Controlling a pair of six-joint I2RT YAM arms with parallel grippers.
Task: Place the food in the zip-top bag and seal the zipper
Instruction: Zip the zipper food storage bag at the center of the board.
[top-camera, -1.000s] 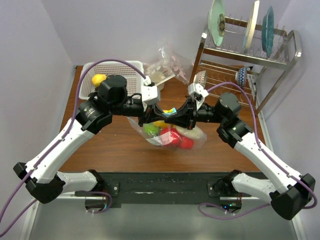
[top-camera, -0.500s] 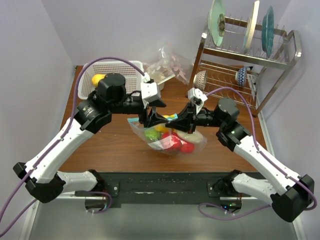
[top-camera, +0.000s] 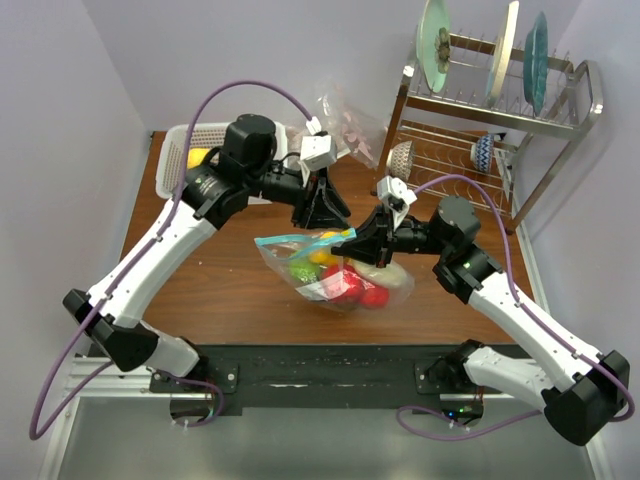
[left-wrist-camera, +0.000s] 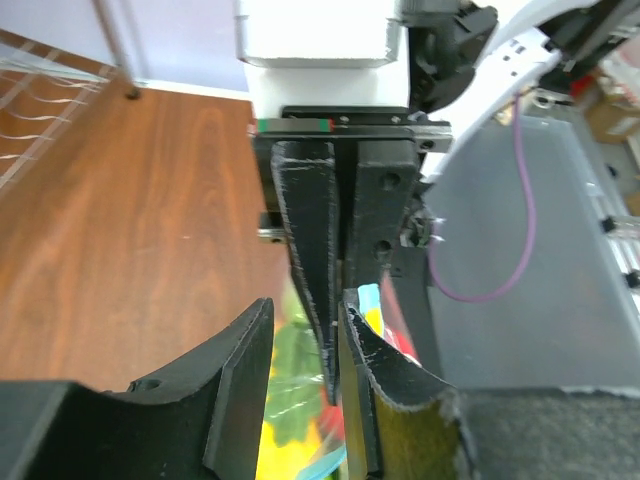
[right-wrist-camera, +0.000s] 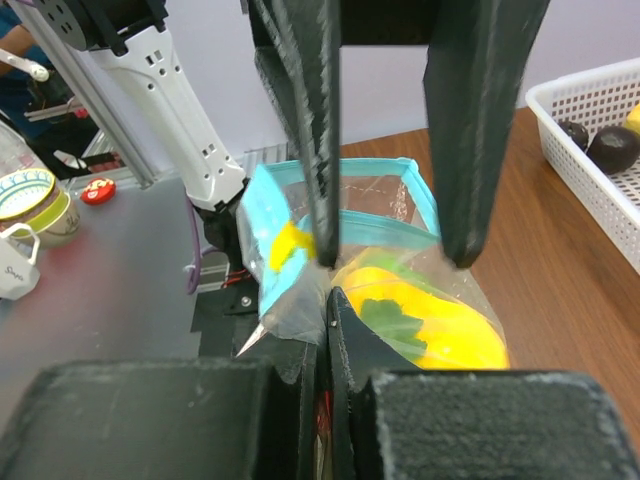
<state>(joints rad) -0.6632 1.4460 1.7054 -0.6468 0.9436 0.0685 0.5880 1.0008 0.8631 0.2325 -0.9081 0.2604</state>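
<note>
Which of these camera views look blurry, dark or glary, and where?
Top external: sharp and evenly lit, soft shadow beneath the zip-top bag. Left wrist: the left tool is dark and soft-edged up close; the table is blurred. Right wrist: the right tool blurs at the bottom; the zipper is in focus.

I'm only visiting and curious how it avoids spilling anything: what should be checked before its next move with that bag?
1. Right claw gripping the zip-top bag: ok, shut on the rim.
2. Left claw free: ok, open, empty, above the bag.
3. Zipper sealed: not ok, the mouth gapes.
4. Food inside the bag: ok, several pieces show through.
5. All food bagged: not ok, a yellow fruit lies in the white basket.
6. Bag hanging clear of the table: ok.
</note>
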